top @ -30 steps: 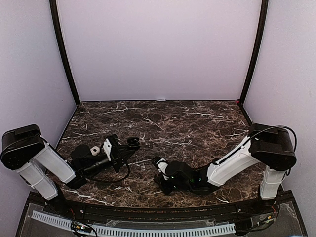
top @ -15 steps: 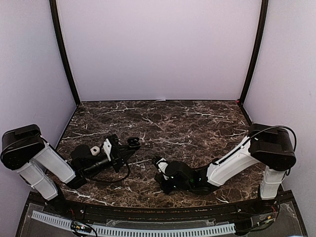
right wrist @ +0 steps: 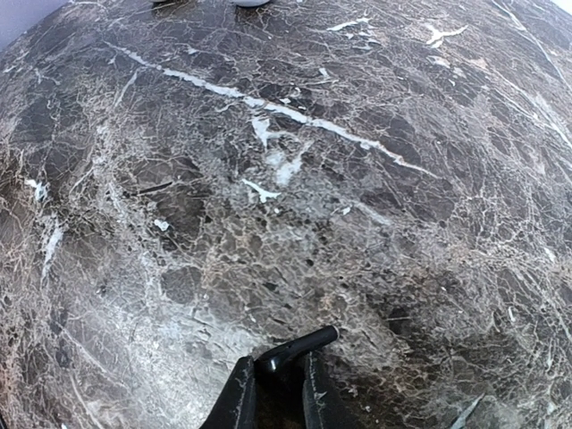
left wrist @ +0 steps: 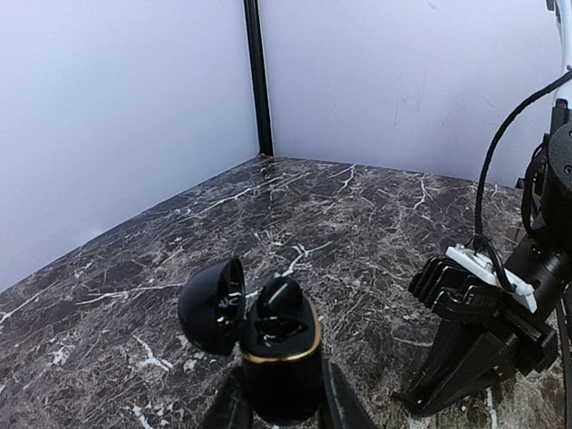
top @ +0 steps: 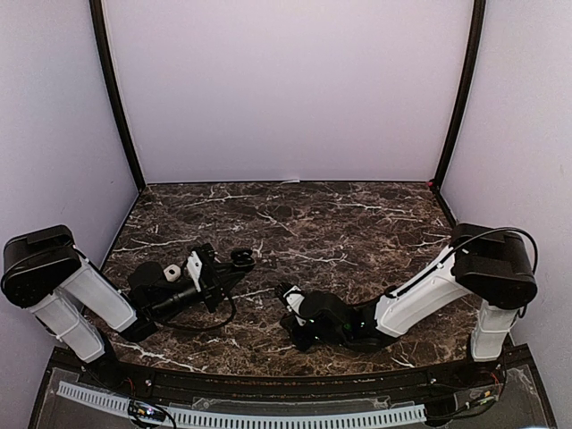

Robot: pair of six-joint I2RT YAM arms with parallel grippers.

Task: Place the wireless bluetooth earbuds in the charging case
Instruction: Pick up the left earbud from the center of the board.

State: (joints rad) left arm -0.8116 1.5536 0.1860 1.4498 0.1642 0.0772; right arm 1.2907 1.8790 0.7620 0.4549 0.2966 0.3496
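Pinching a black earbud (right wrist: 299,344) low against the marble table (right wrist: 375,179), the right gripper (right wrist: 277,377) was at pickup; the left gripper (left wrist: 284,407) stood clamped on the open charging case (left wrist: 279,357). Next, I'd guess: lift, align, seat.

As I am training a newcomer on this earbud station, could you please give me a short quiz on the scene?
1. True or false: the charging case has its lid closed.
2. What holds the case? A: the left gripper; B: a stand; C: nothing, it lies flat.
3. Fill in: the earbud at the tips of the right gripper is ____ in colour.
Key: 1 false; 2 A; 3 black.
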